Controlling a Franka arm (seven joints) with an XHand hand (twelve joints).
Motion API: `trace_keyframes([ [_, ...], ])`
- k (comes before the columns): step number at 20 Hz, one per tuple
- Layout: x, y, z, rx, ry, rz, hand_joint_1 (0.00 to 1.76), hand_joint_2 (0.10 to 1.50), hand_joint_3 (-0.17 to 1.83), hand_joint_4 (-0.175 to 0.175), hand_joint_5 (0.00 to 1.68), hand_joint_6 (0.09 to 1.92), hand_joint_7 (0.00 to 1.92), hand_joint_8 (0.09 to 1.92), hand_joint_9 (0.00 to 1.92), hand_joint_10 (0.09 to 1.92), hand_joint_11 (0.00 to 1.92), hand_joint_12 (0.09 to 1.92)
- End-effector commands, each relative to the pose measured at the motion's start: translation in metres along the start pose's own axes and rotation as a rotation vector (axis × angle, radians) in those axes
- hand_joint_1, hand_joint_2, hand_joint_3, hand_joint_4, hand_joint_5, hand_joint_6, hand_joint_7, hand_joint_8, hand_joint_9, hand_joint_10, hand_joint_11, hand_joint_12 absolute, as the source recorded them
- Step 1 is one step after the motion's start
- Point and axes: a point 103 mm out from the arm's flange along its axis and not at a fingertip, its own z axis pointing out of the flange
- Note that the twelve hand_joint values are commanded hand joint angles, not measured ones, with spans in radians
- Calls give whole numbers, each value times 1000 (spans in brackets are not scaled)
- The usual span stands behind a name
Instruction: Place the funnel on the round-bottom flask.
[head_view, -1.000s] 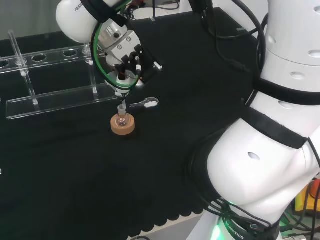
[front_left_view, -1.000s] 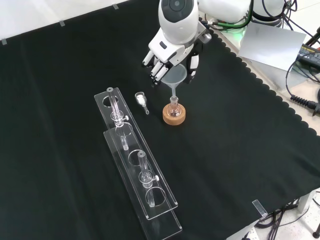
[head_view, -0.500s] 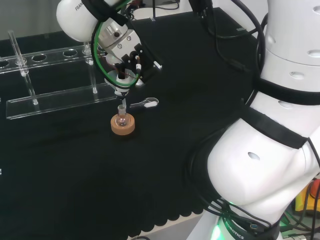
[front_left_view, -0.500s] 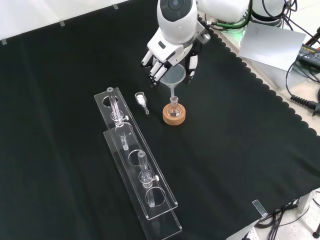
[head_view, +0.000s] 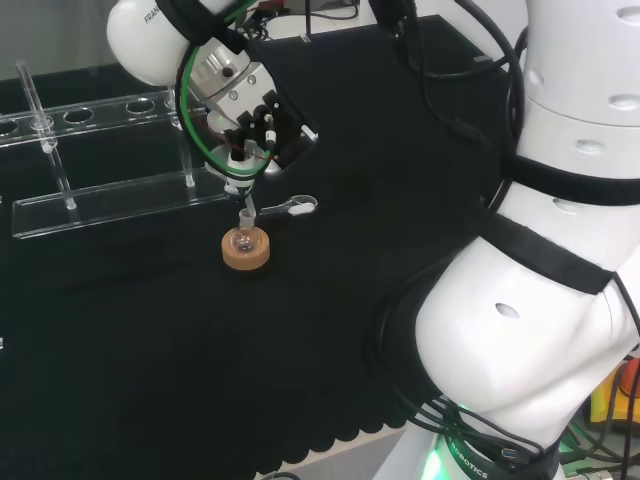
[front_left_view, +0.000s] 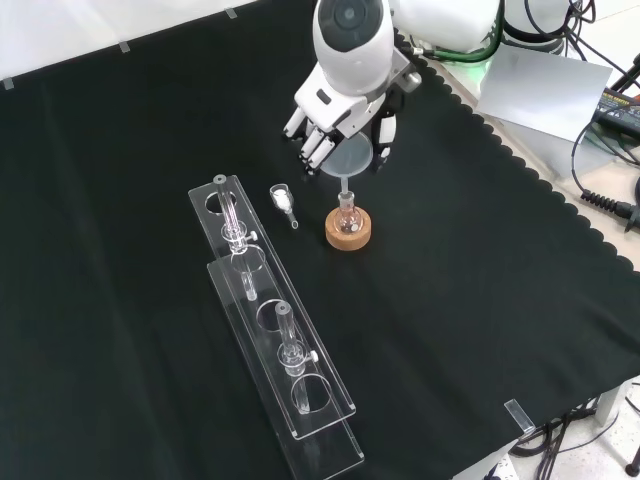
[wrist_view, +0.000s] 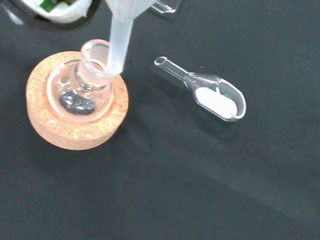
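Observation:
The hand (front_left_view: 345, 110) hangs above the small round-bottom flask (front_left_view: 347, 210), which sits in a cork ring (front_left_view: 349, 235) on the black cloth. Its fingers are curled round a clear plastic funnel (front_left_view: 347, 158), held upright with the stem pointing down. In the wrist view the funnel stem (wrist_view: 120, 40) ends at the rim of the flask's neck (wrist_view: 92, 62), on one side of the mouth, over the cork ring (wrist_view: 65, 130). The head view shows the hand (head_view: 250, 110) with the stem (head_view: 246, 203) just over the flask (head_view: 241, 240).
A glass scoop (front_left_view: 284, 201) with white powder lies on the cloth beside the flask, also plain in the wrist view as the scoop (wrist_view: 210, 95). A long clear tube rack (front_left_view: 265, 310) with glass tubes stands left of it. The arm's white links (head_view: 540, 300) stand at the head view's right.
The hand has hardly moved in the head view, keeping the funnel with it. The stem stays over the flask's neck; flask, ring and scoop have not moved.

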Motion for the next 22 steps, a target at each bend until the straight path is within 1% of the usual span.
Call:
trace_keyframes([
  [1, 0, 2, 2, -6, 8, -16, 815, 686, 569, -59, 542, 593, 638, 708, 1180, 719, 561, 1261],
  [6, 2, 3, 1, 0, -1, -15, 815, 686, 570, -59, 542, 594, 638, 709, 1179, 719, 561, 1261],
  [8, 2, 3, 1, -2, 5, -19, 815, 686, 571, -59, 542, 594, 638, 709, 1179, 720, 561, 1261],
  [11, 10, 5, 1, 7, 27, -4, 815, 686, 571, -59, 542, 595, 638, 709, 1179, 720, 561, 1261],
  [17, 14, 7, 3, 5, 42, -16, 814, 686, 572, -59, 542, 596, 637, 710, 1179, 721, 561, 1261],
  [22, 11, 7, 7, -1, 48, -30, 814, 686, 573, -59, 542, 596, 637, 710, 1179, 721, 562, 1261],
])
